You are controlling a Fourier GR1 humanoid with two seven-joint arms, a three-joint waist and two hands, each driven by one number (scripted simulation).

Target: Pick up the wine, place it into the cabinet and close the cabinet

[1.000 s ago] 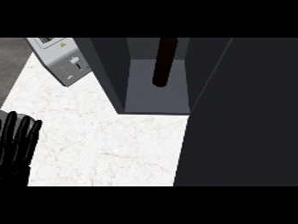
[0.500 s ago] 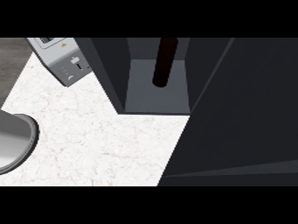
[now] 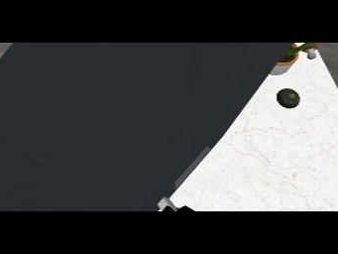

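A broad dark cabinet panel (image 3: pixel 113 124) fills the left and middle of the head view. Its slanted right edge runs down across the white marble counter (image 3: pixel 288 163). A thin grey handle strip (image 3: pixel 195 166) lies along that edge. The wine bottle and the cabinet's inside are hidden. A small grey and black bit (image 3: pixel 173 205) shows at the lower edge by the panel's corner; I cannot tell what it is. No hand shows plainly.
A dark green round fruit (image 3: pixel 288 98) lies on the counter at the upper right. Behind it stands a potted plant (image 3: pixel 292 55) near the counter's far corner. Grey floor shows past the counter's right edge.
The view has changed wholly: the open cabinet with the bottle, the grey round object at the left and the black fingertip are gone, and a dark panel now covers most of the view, with the counter's right part showing.
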